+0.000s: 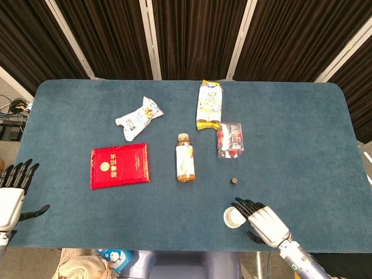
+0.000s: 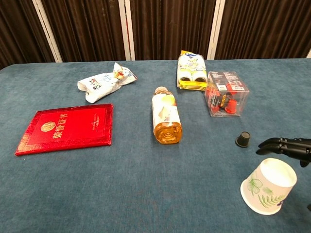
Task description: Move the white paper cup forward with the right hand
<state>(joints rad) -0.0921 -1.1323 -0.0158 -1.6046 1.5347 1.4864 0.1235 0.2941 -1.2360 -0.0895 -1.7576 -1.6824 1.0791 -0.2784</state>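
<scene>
The white paper cup (image 1: 234, 217) (image 2: 269, 186), printed with green leaves, stands upside down near the table's front edge, right of centre. My right hand (image 1: 261, 222) (image 2: 286, 145) is just to the cup's right, fingers spread and reaching over its far side, with nothing in its grasp. Whether the fingertips touch the cup I cannot tell. My left hand (image 1: 11, 196) hangs off the table's front left corner, fingers apart and empty; it shows only in the head view.
A small black cap (image 1: 233, 182) (image 2: 243, 139) lies just beyond the cup. Farther back are a clear box of red items (image 1: 231, 139), a lying tea bottle (image 1: 185, 158), a yellow packet (image 1: 210, 104), a white snack bag (image 1: 138, 118) and a red booklet (image 1: 119, 165).
</scene>
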